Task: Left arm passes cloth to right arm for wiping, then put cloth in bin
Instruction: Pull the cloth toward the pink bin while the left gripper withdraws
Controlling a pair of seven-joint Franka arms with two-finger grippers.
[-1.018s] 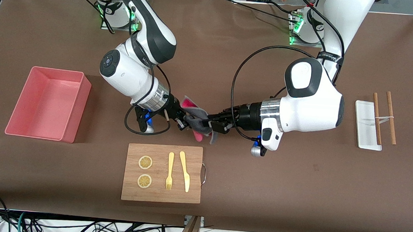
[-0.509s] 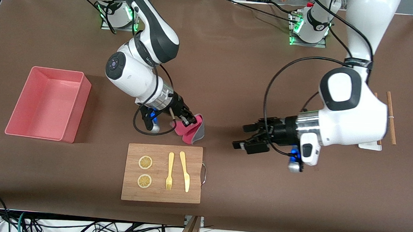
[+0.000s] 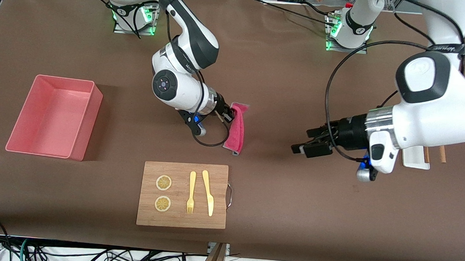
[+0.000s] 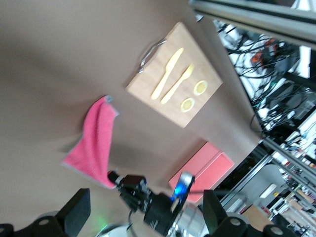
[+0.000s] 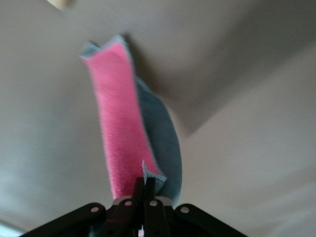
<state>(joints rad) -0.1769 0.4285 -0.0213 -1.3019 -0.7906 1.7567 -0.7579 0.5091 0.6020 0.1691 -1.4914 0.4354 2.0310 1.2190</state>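
Note:
The cloth hangs from my right gripper, pink face showing and grey edge at the rim, over the bare table between the cutting board and the robots' bases. In the right wrist view the gripper is shut on the cloth's top corner. My left gripper is open and empty, over the table toward the left arm's end, apart from the cloth. In the left wrist view it stands wide open, with the cloth farther off. The salmon-pink bin sits empty at the right arm's end.
A wooden cutting board with two lemon slices, a yellow fork and a knife lies nearer the front camera than the cloth. A flat white tray lies at the left arm's end, mostly hidden under the left arm.
My left gripper has let go of the cloth and drawn back toward its own end of the table. My right gripper kept the cloth, which now hangs straight down.

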